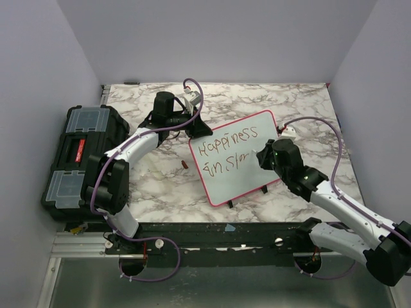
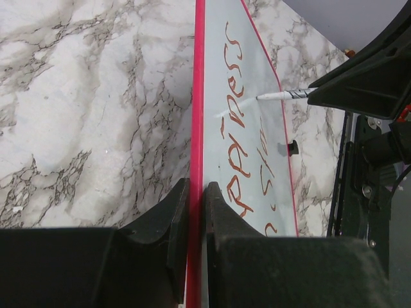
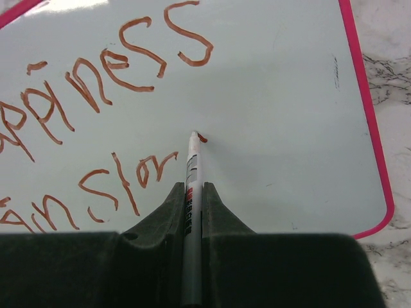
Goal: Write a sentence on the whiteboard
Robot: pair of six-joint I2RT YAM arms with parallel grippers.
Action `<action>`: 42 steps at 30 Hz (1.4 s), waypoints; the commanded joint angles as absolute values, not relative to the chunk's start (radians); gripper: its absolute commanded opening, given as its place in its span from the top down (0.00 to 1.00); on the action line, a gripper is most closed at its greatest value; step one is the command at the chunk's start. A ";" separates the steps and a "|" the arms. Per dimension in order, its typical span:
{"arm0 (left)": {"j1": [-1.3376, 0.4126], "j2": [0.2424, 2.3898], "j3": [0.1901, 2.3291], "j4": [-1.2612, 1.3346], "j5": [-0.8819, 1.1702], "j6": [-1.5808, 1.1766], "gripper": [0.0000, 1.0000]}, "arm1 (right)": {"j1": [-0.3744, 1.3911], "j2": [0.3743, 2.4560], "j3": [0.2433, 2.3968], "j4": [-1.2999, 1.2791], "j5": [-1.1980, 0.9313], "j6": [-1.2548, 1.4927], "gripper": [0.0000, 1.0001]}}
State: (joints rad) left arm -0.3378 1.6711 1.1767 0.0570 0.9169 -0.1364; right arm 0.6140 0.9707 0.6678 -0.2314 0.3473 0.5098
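Two hands share this: on the marble bench (image 1: 160,186) the whiteboard (image 1: 247,183) sits centre, your left hand (image 2: 196,192) clamped on its pink frame, so hold firm. Your right hand (image 3: 192,189) pinches the marker (image 3: 192,160), tip touching the board at the second line's end; finish the sentence (image 3: 96,70) with light, even strokes.

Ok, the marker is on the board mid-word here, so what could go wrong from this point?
1. The left gripper pinches the whiteboard by one edge only; pressure from the marker may pivot or slide it.
2. The sentence is heading toward the right edge; the remaining letters might get crowded.
3. The right gripper holds the marker by its thin barrel, so it could tilt between the fingers.
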 commanded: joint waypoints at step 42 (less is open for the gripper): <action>-0.331 1.648 1.178 0.118 0.922 -0.075 1.00 | 0.615 0.864 0.716 -0.432 0.155 0.642 0.99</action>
State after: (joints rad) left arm -0.3378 1.6711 1.1767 0.0582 0.9249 -0.1364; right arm 0.6144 0.8875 0.6788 -0.4671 0.1982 0.6395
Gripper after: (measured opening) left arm 0.125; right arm 0.122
